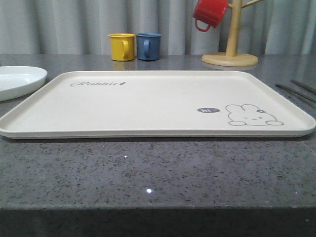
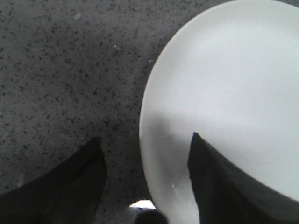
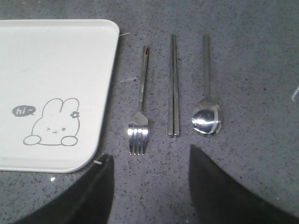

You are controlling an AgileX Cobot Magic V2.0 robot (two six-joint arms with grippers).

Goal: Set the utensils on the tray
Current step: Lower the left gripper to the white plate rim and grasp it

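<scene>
**Waiting utensils beside a bare tray**

Lying in the middle of the speckled grey counter (image 1: 158, 173), the cream tray (image 1: 148, 106) carries a grey rabbit drawing (image 1: 253, 115), a small "hi" bubble (image 1: 208, 110) and the word "Rabbit" (image 1: 98, 84) in script.

In the front view the white plate (image 1: 17, 80) sits on the counter just off the tray's left end, apart from its rim. In the left wrist view the left gripper (image 2: 147, 179) hangs above the plate's edge with its fingers (image 2: 65, 189) spread: one dark finger is over the counter, the other over the plate's inner surface. Whether they touch the plate cannot be told.

In the right wrist view the fork (image 3: 139, 114), the pair of chopsticks (image 3: 173, 86) and the spoon (image 3: 207, 105) lie side by side on the counter next to the tray's rabbit corner, roughly parallel, none touching. The fork is nearest the tray, the chopsticks are in the middle and the spoon is farthest. The right gripper (image 3: 150, 186) hovers over them with its fingers (image 3: 91, 193) wide apart, holding nothing.

At the back of the counter stand a yellow mug (image 1: 122, 47) and a blue mug (image 1: 148, 46) close together, and a red mug (image 1: 209, 13) hangs on a wooden mug stand (image 1: 231, 47).
</scene>
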